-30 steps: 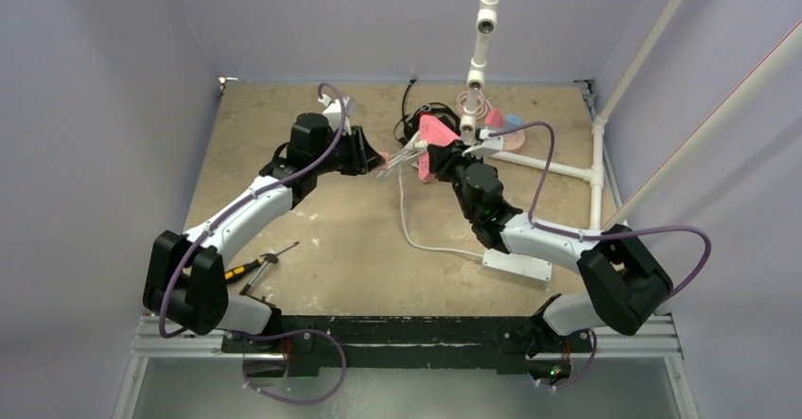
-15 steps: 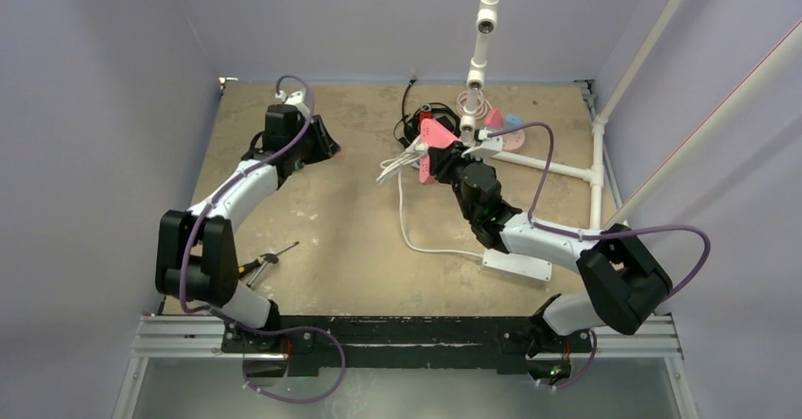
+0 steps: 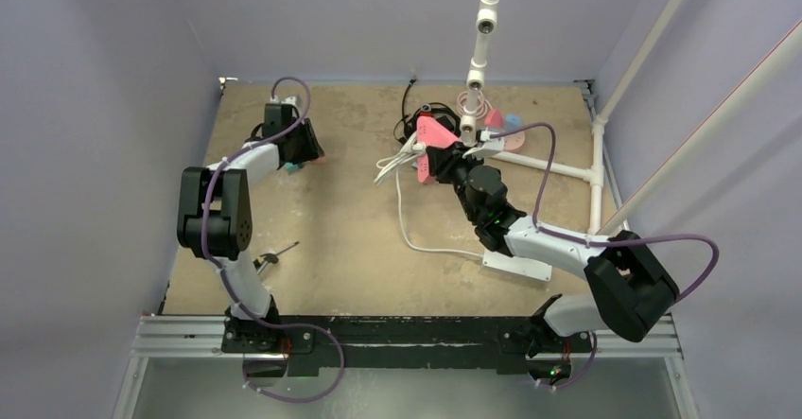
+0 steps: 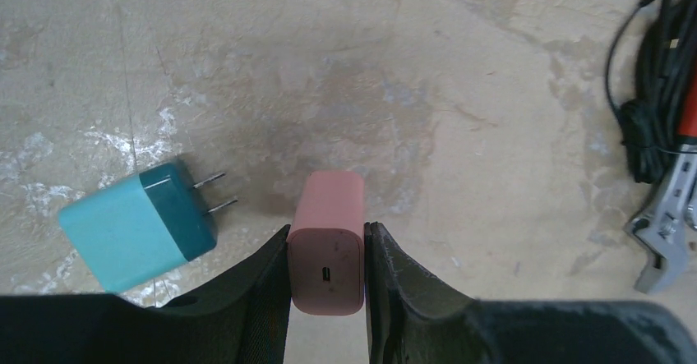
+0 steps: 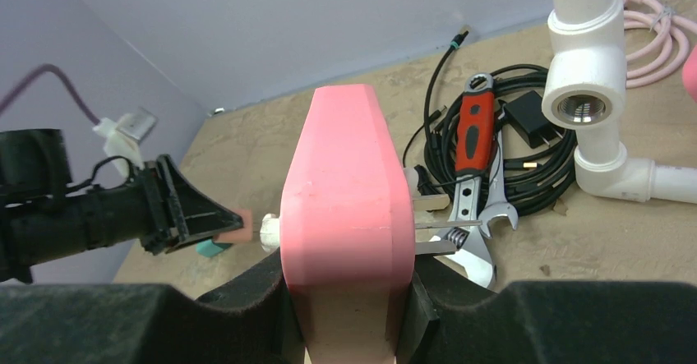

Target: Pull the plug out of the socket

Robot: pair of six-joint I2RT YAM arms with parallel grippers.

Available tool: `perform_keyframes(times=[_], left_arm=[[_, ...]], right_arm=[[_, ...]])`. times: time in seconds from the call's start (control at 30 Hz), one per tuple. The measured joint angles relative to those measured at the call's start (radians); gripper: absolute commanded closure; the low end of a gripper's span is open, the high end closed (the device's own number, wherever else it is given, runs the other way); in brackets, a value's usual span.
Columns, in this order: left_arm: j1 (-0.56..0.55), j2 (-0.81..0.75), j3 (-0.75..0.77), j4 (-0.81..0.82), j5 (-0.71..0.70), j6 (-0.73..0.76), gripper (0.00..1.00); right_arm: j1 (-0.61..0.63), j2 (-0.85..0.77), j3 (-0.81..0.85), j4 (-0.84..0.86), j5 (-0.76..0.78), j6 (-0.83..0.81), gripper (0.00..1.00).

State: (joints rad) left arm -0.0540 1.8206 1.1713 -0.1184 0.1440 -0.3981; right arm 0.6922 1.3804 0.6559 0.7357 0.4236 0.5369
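Observation:
A flat pink disc (image 3: 511, 141) with a coiled pink cord (image 3: 478, 107) lies at the far right of the table. A small light-blue plug (image 3: 514, 119) sits at its far edge. My right gripper (image 3: 437, 161) is left of the disc, shut on the socket, a large pink block (image 5: 345, 183) that has white plugs in its side. My left gripper (image 4: 326, 231) is far from the socket at the far left (image 3: 307, 154), shut on a small pink charger (image 4: 329, 208) and held low over the table.
A teal charger (image 4: 136, 232) with two prongs lies just left of my left gripper. A red-handled wrench (image 5: 468, 208), a black cable coil (image 5: 534, 158) and a white pipe frame (image 5: 585, 76) crowd the far middle. A white power strip (image 3: 516, 265) and a screwdriver (image 3: 270, 258) lie nearer.
My left gripper has swung left, from beside the large pink block to the far left of the table, carrying the small pink charger. The right gripper has barely moved.

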Motion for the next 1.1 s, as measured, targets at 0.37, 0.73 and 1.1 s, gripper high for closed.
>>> perform_keyframes(times=[0.37,0.73,1.1], left_arm=[[0.034,0.065,0.055,-0.044,0.015,0.002,0.33],[0.034,0.051,0.069,-0.091,-0.018,0.026,0.12],[-0.236,-0.416,-0.007,-0.012,0.072,0.181,0.11]], right_arm=[[0.000,-0.010,-0.008,0.020,-0.028,-0.008,1.00],[0.000,-0.006,-0.008,0.027,-0.085,-0.011,1.00],[0.000,-0.046,-0.008,0.035,-0.229,-0.058,1.00]])
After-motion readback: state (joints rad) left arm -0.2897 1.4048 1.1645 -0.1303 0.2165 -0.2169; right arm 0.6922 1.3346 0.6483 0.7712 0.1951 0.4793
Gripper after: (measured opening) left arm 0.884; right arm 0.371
